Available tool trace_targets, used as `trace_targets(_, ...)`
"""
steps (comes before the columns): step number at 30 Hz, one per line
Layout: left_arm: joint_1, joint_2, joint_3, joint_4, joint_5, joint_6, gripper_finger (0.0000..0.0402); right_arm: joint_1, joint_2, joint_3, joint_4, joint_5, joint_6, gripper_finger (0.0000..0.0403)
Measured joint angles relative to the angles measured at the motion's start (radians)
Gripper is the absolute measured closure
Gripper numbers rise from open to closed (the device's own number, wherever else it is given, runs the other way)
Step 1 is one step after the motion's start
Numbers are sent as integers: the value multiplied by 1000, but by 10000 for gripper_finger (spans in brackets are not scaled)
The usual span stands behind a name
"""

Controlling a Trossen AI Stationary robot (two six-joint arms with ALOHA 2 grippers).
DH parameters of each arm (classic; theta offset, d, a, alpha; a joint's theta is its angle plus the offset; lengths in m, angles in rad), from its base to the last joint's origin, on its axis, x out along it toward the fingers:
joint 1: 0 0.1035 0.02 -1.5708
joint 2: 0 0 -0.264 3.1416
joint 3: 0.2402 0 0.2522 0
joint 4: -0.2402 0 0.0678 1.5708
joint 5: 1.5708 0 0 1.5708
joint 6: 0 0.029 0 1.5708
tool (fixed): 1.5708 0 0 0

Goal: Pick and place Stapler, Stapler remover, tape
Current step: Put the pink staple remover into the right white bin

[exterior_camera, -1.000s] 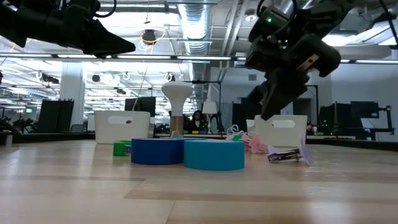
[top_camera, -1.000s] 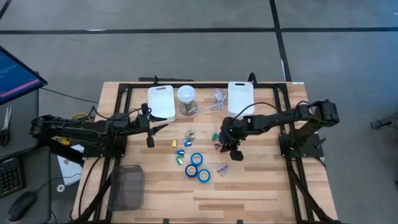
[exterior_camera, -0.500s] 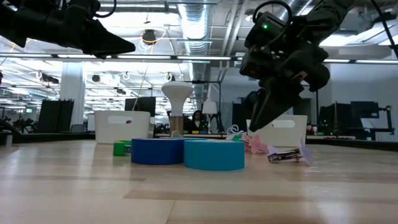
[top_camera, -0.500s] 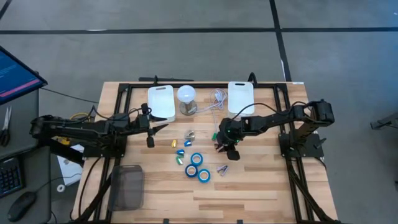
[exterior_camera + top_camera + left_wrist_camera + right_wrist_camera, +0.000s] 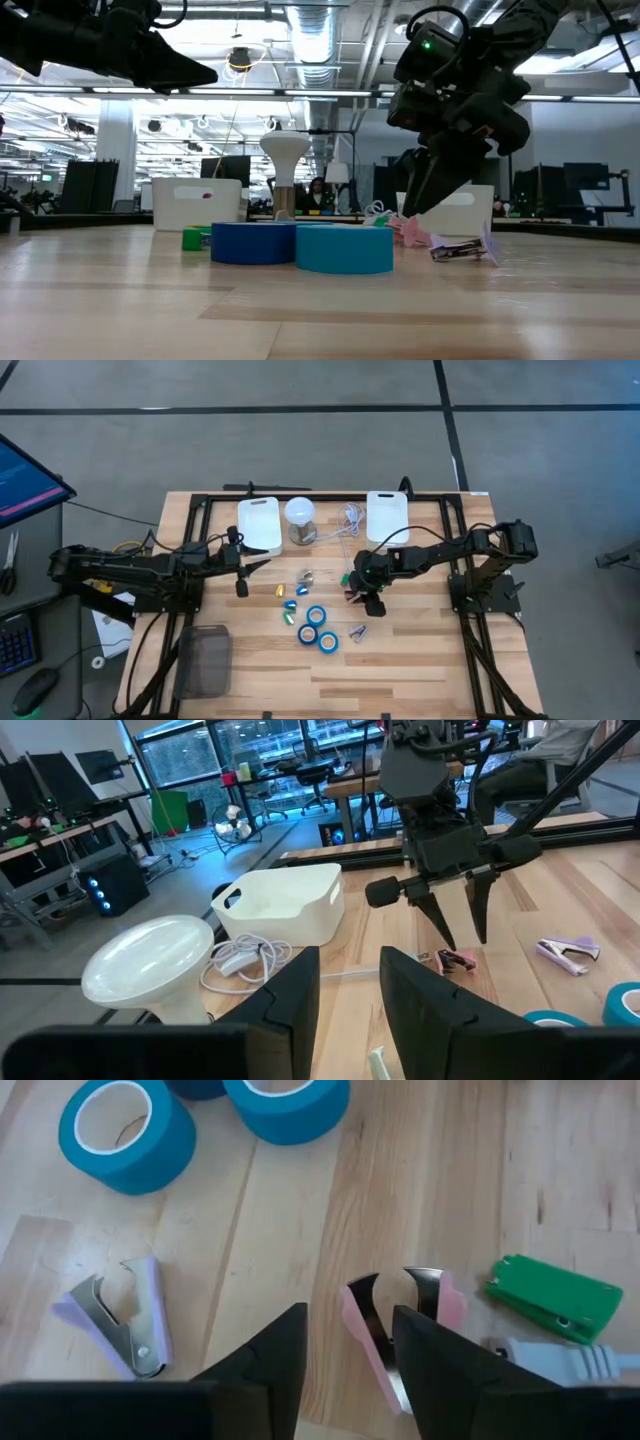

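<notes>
The right hand, fingers spread, is hovering over the pink remover, its long axis running toward the hand's 6 o'clock.

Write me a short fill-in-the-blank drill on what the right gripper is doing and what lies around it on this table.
1. The right gripper hangs with open jaws right over a ____ staple remover.
2. A second staple remover, lying apart from the first one, is ____ in colour.
3. The tape rolls on the table number ____.
4. The small flat stapler beside the white cable is ____.

Missing words: pink; purple; three; green
</notes>
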Motion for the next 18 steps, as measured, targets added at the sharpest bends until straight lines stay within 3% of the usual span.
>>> trace_targets(5, 0, 0, 0, 0, 0, 0, 302, 0, 4, 0, -3, 45, 0, 267)
trace_targets(18, 0, 0, 0, -1, 0, 0, 302, 6, 94, 3, 70, 45, 7, 282)
